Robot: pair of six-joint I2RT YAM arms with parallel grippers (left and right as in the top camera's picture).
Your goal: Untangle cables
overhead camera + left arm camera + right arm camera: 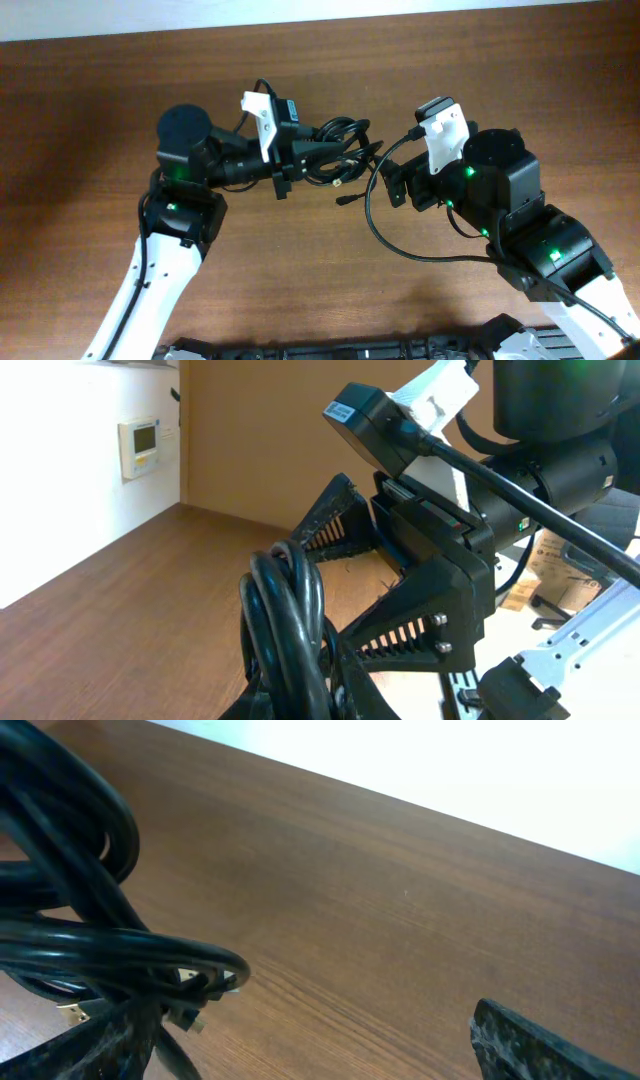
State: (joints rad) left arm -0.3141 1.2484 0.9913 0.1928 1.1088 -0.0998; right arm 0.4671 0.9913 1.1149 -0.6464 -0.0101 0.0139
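Note:
The cables (340,150) are a tangled bundle of thin black coils held high above the wooden table between the two arms. My left gripper (318,160) is shut on the bundle's left side. In the left wrist view the coils (285,625) rise from between its jaws (300,705). My right gripper (385,182) is open just right of the bundle, and it also shows spread wide in the left wrist view (370,575). In the right wrist view its jaws (290,1035) are wide apart, with the coils (90,945) and small plugs (190,1010) at the left finger.
A loose plug end (346,197) hangs below the bundle. The right arm's own thick black wire (400,245) loops over the table. The brown wooden table (320,290) surrounds both arms. A black rail (350,350) runs along the front edge.

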